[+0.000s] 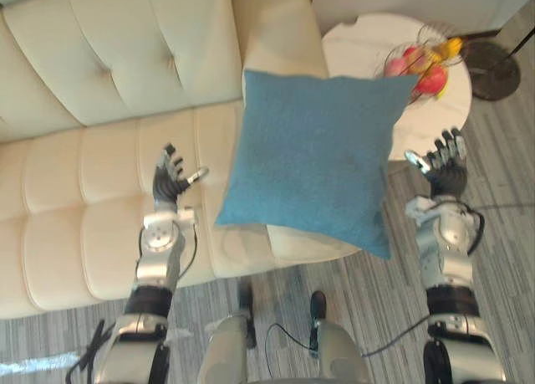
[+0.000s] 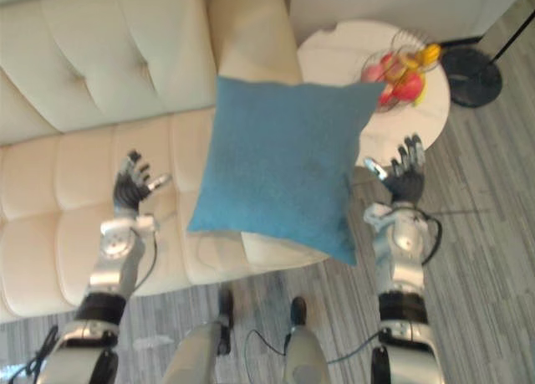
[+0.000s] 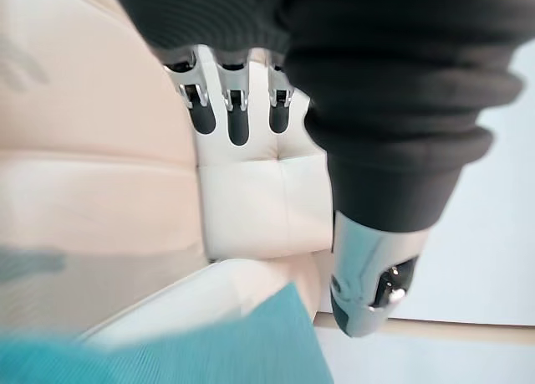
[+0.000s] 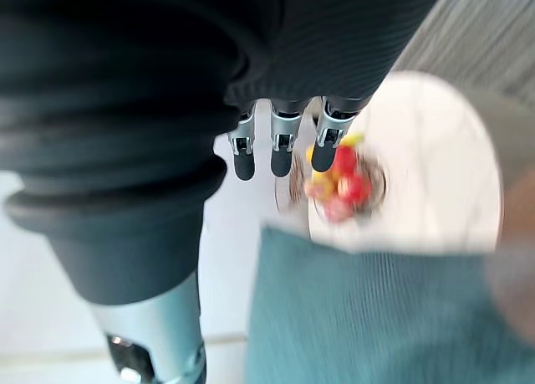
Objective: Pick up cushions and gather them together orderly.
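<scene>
A square blue cushion (image 1: 313, 158) lies tilted between my two hands, on the cream sofa's right armrest (image 1: 280, 28). Neither hand touches it. My left hand (image 1: 170, 181) is raised over the sofa seat, a short way left of the cushion, fingers spread and open. My right hand (image 1: 445, 162) is raised to the cushion's right, beside the round table, also open with straight fingers. In the left wrist view, the cushion's blue corner (image 3: 209, 350) lies past the straight fingers (image 3: 238, 108). The right wrist view has the cushion (image 4: 376, 317) beside its fingers (image 4: 284, 145).
The cream tufted sofa (image 1: 84, 175) spans the left and middle. A round white side table (image 1: 359, 45) stands right of the armrest with a wire fruit basket (image 1: 422, 62) on it. A dark round lamp base (image 1: 493, 70) sits on the striped grey floor beyond.
</scene>
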